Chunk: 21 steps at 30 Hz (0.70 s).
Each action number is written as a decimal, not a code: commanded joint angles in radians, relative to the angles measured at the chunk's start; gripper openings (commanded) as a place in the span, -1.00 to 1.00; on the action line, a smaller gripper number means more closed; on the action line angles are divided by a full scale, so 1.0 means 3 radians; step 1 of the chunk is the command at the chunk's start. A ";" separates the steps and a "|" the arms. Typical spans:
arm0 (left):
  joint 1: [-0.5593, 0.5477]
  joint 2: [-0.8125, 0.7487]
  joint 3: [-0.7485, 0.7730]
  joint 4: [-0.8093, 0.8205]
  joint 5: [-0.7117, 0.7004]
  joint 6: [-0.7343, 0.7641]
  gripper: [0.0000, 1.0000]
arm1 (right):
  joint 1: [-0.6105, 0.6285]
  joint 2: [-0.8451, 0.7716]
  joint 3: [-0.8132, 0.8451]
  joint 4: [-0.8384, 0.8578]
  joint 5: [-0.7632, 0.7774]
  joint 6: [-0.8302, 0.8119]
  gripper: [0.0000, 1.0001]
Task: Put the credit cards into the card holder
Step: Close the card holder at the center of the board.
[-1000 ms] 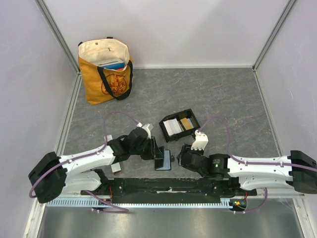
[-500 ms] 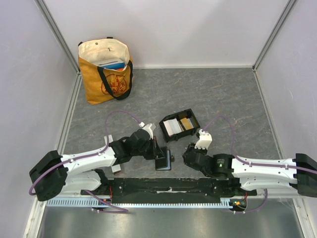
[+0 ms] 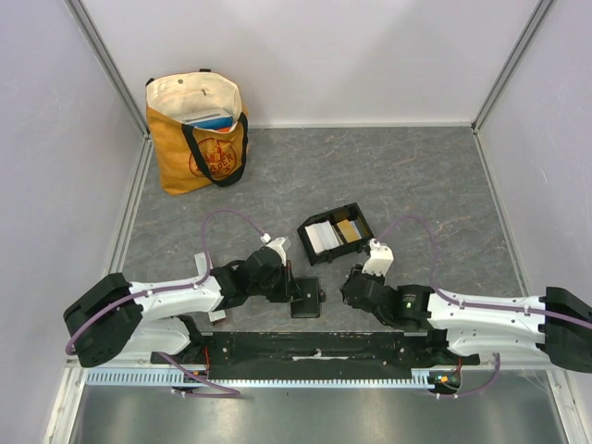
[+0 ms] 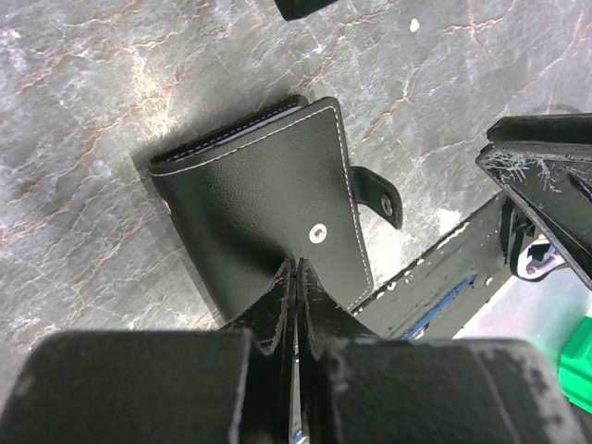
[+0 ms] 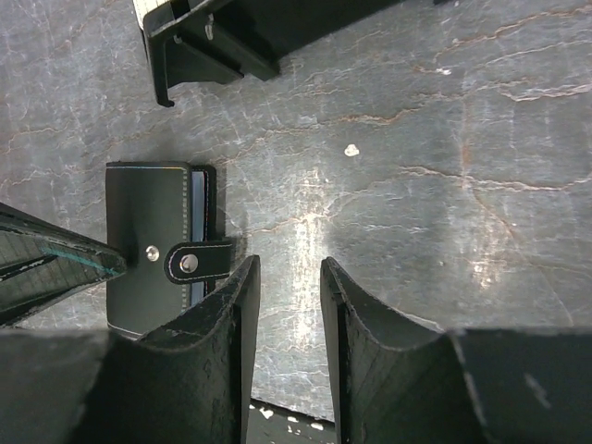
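Note:
A black two-compartment tray holds a pale card (image 3: 322, 238) and an orange-gold card (image 3: 348, 228); its corner shows in the right wrist view (image 5: 213, 28). The card holder, a flat black wallet (image 3: 308, 302), lies closed on the table, with pale blue card edges (image 5: 196, 199) showing along its side. My left gripper (image 4: 296, 266) is shut, its tips resting on the wallet's cover (image 4: 259, 194) near the snap stud. My right gripper (image 5: 289, 277) stands open over bare table just right of the wallet's strap (image 5: 199, 262), nothing between its fingers.
An orange and cream tote bag (image 3: 197, 129) stands at the back left with something blue inside. Metal rails and white walls border the grey stone-patterned table (image 3: 416, 176). The black base bar (image 3: 314, 350) runs along the near edge.
The left gripper has shut and lowered onto the wallet, which went from propped up to lying flat. The right gripper has narrowed and shifted slightly right.

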 commanded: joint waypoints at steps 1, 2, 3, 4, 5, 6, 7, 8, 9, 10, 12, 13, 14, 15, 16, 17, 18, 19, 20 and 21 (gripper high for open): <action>-0.0014 0.0142 0.0000 0.0200 -0.0060 0.0263 -0.96 | -0.0109 0.0162 -0.0014 0.0338 -0.0185 -0.0184 -0.21; -0.0009 0.0168 -0.0006 0.0216 -0.0060 0.0274 -0.96 | -0.0139 0.0198 -0.0020 0.0414 -0.0251 -0.0220 -0.21; -0.0014 0.0178 -0.0016 0.0221 -0.0050 0.0289 -0.97 | -0.0185 0.0214 -0.0035 0.0501 -0.0318 -0.0271 -0.23; -0.0014 0.0198 -0.0021 0.0221 -0.0040 0.0294 -0.97 | -0.0221 0.0229 -0.0050 0.0593 -0.0394 -0.0307 -0.22; -0.0014 0.0209 -0.0026 0.0226 -0.0040 0.0294 -0.96 | -0.0257 0.0239 -0.0065 0.0685 -0.0456 -0.0347 -0.24; -0.0009 0.0224 -0.0041 0.0241 -0.0045 0.0294 -0.96 | -0.0293 0.0260 -0.0086 0.0798 -0.0537 -0.0388 -0.24; -0.0009 0.0224 -0.0057 0.0262 -0.0040 0.0289 -0.96 | -0.0329 0.0280 -0.0096 0.0890 -0.0629 -0.0429 -0.26; -0.0014 0.0229 -0.0072 0.0282 -0.0035 0.0289 -0.97 | -0.0364 0.0305 -0.0101 0.0957 -0.0676 -0.0455 -0.29; -0.0014 0.0234 -0.0082 0.0302 -0.0030 0.0284 -0.97 | -0.0395 0.0336 -0.0111 0.1038 -0.0732 -0.0481 -0.36; -0.0014 0.0244 -0.0092 0.0323 -0.0030 0.0279 -0.96 | -0.0426 0.0387 -0.0112 0.1100 -0.0788 -0.0516 -0.43; -0.0014 0.0265 -0.0113 0.0364 -0.0030 0.0269 -0.96 | -0.0446 0.0469 -0.0101 0.1257 -0.0941 -0.0583 -0.53; -0.0014 0.0280 -0.0118 0.0374 -0.0030 0.0263 -0.96 | -0.0457 0.0510 -0.0096 0.1284 -0.0983 -0.0578 -0.57; -0.0014 0.0285 -0.0123 0.0379 -0.0020 0.0258 -0.96 | -0.0452 0.0546 -0.0096 0.1315 -0.1018 -0.0578 -0.64; -0.0014 0.0296 -0.0133 0.0389 -0.0019 0.0253 -0.97 | -0.0457 0.0576 -0.0106 0.1356 -0.1059 -0.0588 -0.69; -0.0014 0.0301 -0.0138 0.0405 -0.0030 0.0243 -0.97 | -0.0457 0.0597 -0.0112 0.1391 -0.1080 -0.0588 -0.74; -0.0019 0.0301 -0.0149 0.0415 -0.0020 0.0238 -0.97 | -0.0462 0.0612 -0.0122 0.1432 -0.1105 -0.0583 -0.74; -0.0019 0.0306 -0.0154 0.0425 -0.0030 0.0233 -0.96 | -0.0462 0.0623 -0.0132 0.1478 -0.1126 -0.0578 -0.75; -0.0019 0.0301 -0.0159 0.0425 -0.0030 0.0228 -0.97 | -0.0467 0.0638 -0.0142 0.1514 -0.1156 -0.0578 -0.78; -0.0019 0.0296 -0.0169 0.0425 -0.0040 0.0223 -0.97 | -0.0472 0.0643 -0.0132 0.1520 -0.1177 -0.0578 -0.80; -0.0019 0.0291 -0.0174 0.0425 -0.0055 0.0212 -0.96 | -0.0467 0.0658 -0.0132 0.1535 -0.1192 -0.0578 -0.81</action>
